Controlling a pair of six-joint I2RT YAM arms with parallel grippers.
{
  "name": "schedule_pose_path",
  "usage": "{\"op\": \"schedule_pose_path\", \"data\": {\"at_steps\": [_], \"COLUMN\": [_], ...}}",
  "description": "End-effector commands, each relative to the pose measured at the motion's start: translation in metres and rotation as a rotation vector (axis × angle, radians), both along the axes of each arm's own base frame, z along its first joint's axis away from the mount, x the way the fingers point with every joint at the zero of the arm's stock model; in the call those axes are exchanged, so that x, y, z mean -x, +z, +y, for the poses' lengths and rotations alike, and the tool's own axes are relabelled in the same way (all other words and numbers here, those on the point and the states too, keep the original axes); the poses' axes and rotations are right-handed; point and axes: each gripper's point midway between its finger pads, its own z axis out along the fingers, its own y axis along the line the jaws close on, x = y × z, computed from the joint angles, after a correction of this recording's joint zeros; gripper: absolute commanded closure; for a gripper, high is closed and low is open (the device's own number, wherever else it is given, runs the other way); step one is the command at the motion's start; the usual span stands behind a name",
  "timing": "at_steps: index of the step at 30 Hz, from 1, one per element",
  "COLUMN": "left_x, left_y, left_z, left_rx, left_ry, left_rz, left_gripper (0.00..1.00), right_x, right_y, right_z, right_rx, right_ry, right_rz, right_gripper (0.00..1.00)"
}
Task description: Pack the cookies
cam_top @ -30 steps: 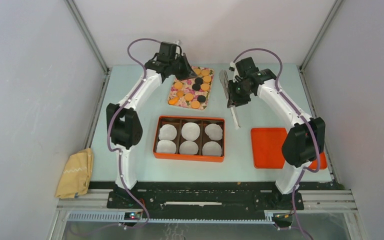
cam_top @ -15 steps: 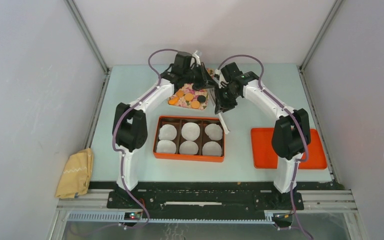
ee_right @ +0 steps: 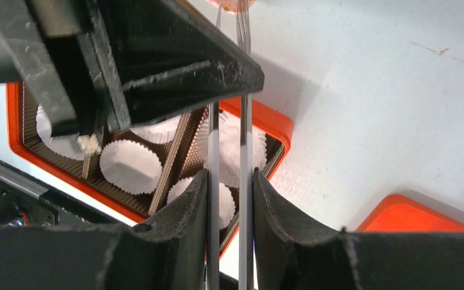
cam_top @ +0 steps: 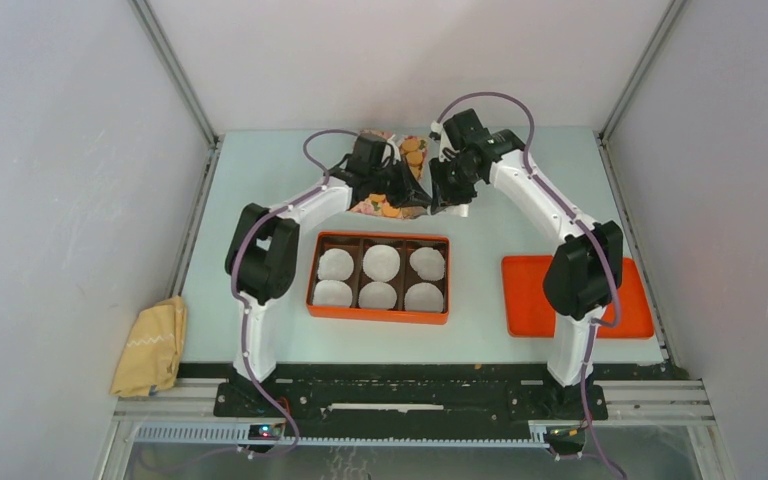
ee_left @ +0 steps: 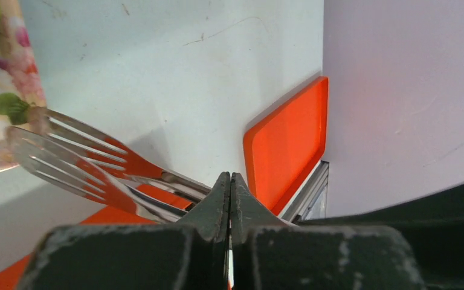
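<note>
I held the tongs (ee_right: 244, 121) in the right gripper (ee_right: 230, 178). The left gripper (ee_left: 229, 181) was closed, apparently on nothing. The cookies (cam_top: 413, 156) lay on the floral mat (ee_left: 6, 133) at the bench's far edge. The next move, I judged, was to pinch one cookie gently.

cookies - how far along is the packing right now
Done: nothing packed; all six paper cups in the box are empty. In hand: the right pincer grips tongs, tips at the floral mat; the left pincer is shut. Left: every one of the cookies.
</note>
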Motion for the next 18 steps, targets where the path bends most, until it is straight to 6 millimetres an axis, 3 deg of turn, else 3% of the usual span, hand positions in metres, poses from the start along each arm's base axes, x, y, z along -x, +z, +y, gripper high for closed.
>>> {"op": "schedule_pose_path", "data": {"at_steps": [1, 4, 7, 13, 15, 18], "left_x": [0.009, 0.009, 0.0, -0.024, -0.022, -0.01], "left_y": [0.007, 0.005, 0.017, 0.075, 0.093, 0.103], "left_z": [0.007, 0.015, 0.026, 0.081, 0.097, 0.118], "left_rx": [-0.007, -0.027, -0.054, -0.132, -0.169, -0.232], "left_ry": [-0.011, 0.0, 0.026, 0.183, 0.227, 0.285], "left_rz": [-0.042, -0.05, -0.089, -0.196, -0.236, -0.273], "left_gripper": [1.0, 1.0, 1.0, 1.0, 1.0, 1.0], "right_x": [-0.012, -0.01, -0.004, -0.001, -0.002, -0.005], "right_y": [0.066, 0.063, 0.053, 0.059, 0.064, 0.067], "right_z": [-0.004, -0.004, -0.006, -0.014, -0.015, -0.011], "right_rx": [-0.054, -0.05, -0.027, 0.005, 0.019, 0.029], "right_ry": [-0.016, -0.015, -0.02, -0.046, -0.052, -0.047], "right_rz": [-0.176, -0.165, -0.141, -0.188, -0.215, -0.241], "right_gripper": [0.69, 0.68, 0.66, 0.66, 0.66, 0.6]}}
